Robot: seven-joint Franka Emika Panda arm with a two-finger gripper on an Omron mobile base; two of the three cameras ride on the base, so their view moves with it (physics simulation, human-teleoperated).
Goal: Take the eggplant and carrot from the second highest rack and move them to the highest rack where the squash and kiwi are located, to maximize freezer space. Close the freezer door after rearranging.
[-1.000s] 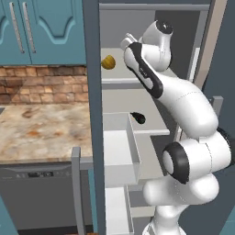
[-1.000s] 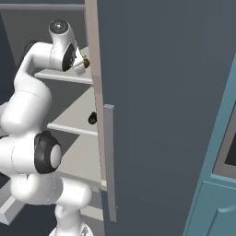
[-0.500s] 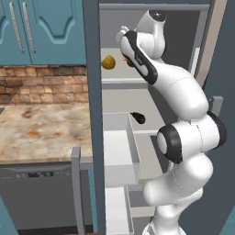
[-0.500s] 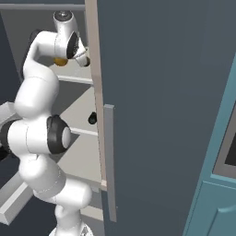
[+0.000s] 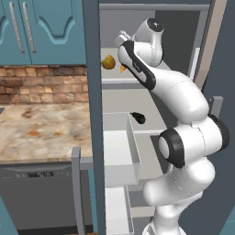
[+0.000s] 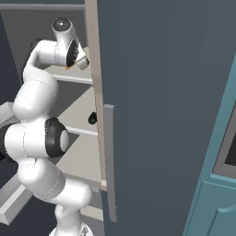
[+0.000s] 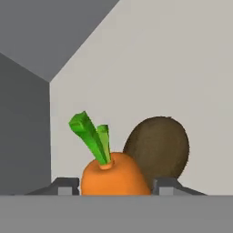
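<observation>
My gripper (image 7: 113,187) is inside the freezer (image 5: 92,101) at the highest rack (image 5: 120,81). The orange carrot (image 7: 113,175) with its green tip sits between the fingertips (image 7: 166,184), which stand close against its sides. Whether they still press it is unclear. The brown kiwi (image 7: 159,146) lies just behind the carrot. In the left base view the yellow-tan squash (image 5: 108,62) rests left of the carrot (image 5: 122,69). The dark eggplant (image 5: 138,118) lies one rack below. The freezer door (image 6: 161,115) stands open.
A white drawer (image 5: 120,147) is pulled out below the eggplant's rack, left of the arm. The door's grey bar handle (image 6: 109,161) hangs near the arm's right side. A stone counter (image 5: 41,131) and teal cupboards (image 5: 41,30) lie to the left.
The hand has moved slightly further in and left along the highest rack, carrying the carrot towards the squash. The eggplant has not moved.
</observation>
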